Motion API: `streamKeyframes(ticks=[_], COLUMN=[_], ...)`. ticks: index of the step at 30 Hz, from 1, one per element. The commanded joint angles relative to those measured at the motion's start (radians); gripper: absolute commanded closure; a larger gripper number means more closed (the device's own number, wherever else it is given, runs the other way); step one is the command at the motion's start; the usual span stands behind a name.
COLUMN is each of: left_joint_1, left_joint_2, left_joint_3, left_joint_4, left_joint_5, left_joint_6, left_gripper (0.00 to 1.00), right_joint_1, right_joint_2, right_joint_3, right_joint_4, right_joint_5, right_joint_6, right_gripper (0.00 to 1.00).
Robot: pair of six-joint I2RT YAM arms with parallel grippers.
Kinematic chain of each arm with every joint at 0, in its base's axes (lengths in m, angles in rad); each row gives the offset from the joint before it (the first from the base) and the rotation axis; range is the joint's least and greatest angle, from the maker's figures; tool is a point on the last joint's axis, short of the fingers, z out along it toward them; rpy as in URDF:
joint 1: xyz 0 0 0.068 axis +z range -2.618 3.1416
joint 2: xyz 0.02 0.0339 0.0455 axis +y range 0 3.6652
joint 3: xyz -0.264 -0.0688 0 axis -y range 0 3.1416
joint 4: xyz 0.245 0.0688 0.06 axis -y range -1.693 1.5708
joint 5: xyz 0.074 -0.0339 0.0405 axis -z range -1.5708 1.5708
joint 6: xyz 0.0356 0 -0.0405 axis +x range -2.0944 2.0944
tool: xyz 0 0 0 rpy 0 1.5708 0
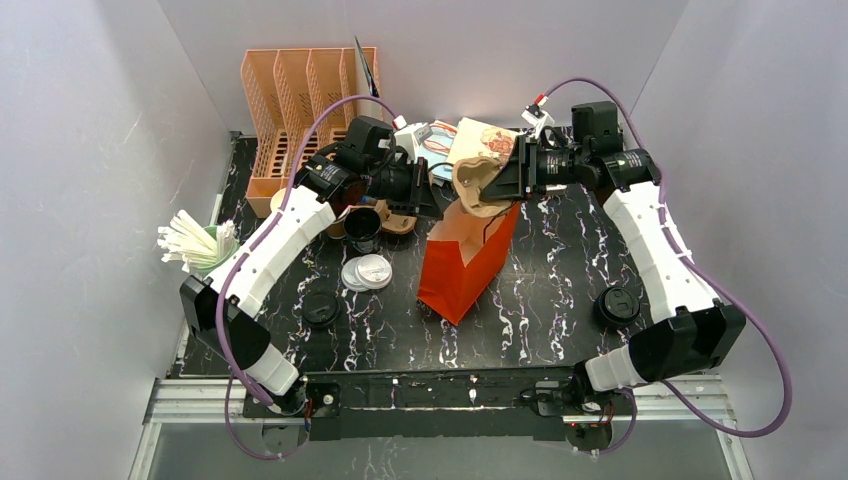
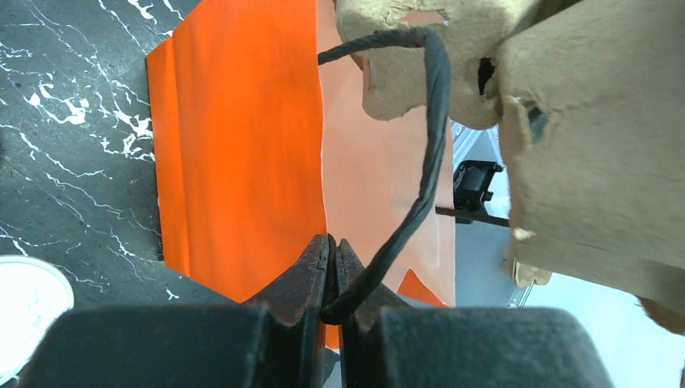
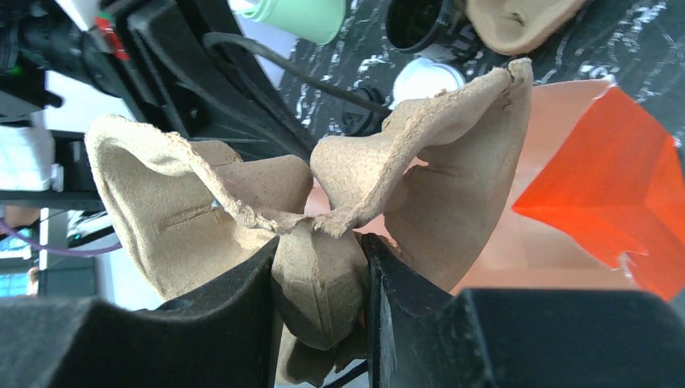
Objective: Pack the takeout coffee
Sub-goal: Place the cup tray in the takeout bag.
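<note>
**Left wrist view.** Nearest the lens, the left gripper (image 2: 331,242) is pinched tight on a black cord handle (image 2: 424,162), which loops up from between the fingertips. Beyond the fingertips the orange bag (image 2: 234,153) lies against the marbled table (image 2: 73,121). A pulp cup carrier (image 2: 582,145) fills the space above and to the right of the hand, its outline cut off by the frame. A white lid (image 2: 24,307) is cropped at lower left.

**Right wrist view.** The right gripper (image 3: 323,242), at a middling spread, clamps a central fold of the carrier, which hides most of what lies ahead of the fingers. Past it, a black cup (image 3: 420,20) and a green cup (image 3: 303,14) are cut by the top edge.

**Top view.** The takeout coffee (image 1: 337,226) is hard to make out. Only a sliver of kraft brown shows behind the left gripper, under its arm and just beside the black cup. Whether it bears a lid cannot be told. It sits apart from both hands and outside the bag.
</note>
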Motion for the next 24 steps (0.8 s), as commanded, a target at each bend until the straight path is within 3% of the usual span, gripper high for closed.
streamKeyframes(ticks=[1, 8, 24], left_joint_1=[0.008, 0.008, 0.008], left_joint_2=[-0.041, -0.032, -0.016], left_joint_3=[-0.001, 0.011, 0.036], left_joint_4=[0.0, 0.003, -0.009], left_joint_5=[0.027, 0.023, -0.001], left_joint_6=[-0.001, 0.004, 0.01], left_gripper=[0.98, 0.98, 0.99], right_joint_1=[0.011, 0.126, 0.387], right_joint_2=[-0.031, 0.032, 0.055], right_joint_3=[0.011, 0.111, 0.17], right_joint_4=[-0.078, -0.236, -0.332], right_joint_5=[0.118, 0.398, 0.945], right_joint_6=[-0.084, -0.218, -0.328], right_gripper=[0.99, 0.99, 0.96])
